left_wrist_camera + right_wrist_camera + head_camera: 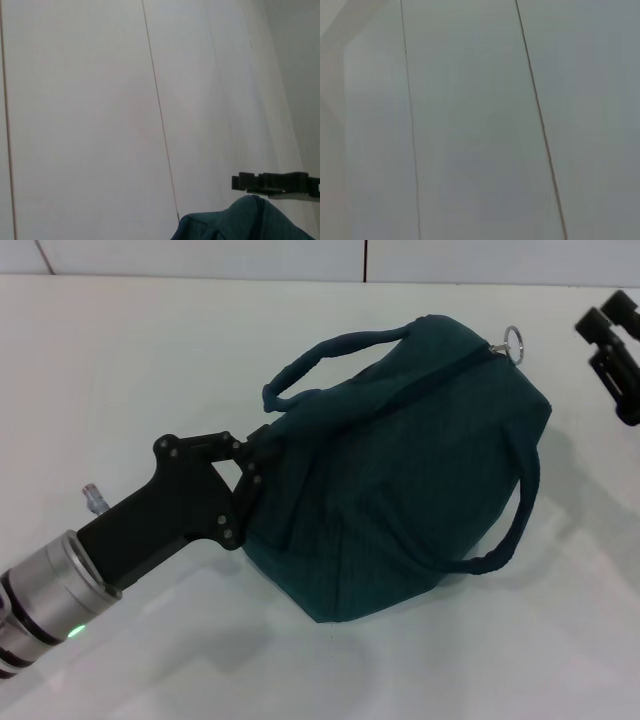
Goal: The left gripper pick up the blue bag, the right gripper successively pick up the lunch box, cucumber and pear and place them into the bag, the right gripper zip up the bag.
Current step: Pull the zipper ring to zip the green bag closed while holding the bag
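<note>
— Left tool (243, 462): matte black, angular housing, small round screws at linkage pivots.
— Behind it?
— Silver metal wrist cuff with dark ring bands, glowing green light (75, 631), small silvery connector stub (93, 496) poking out.
— Right tool (612, 350)?
— Black too, blocky fingers, seen at frame edge only.

White table (120, 360); pale panelled wall (75, 100) behind it, with thin dark seams.
</note>
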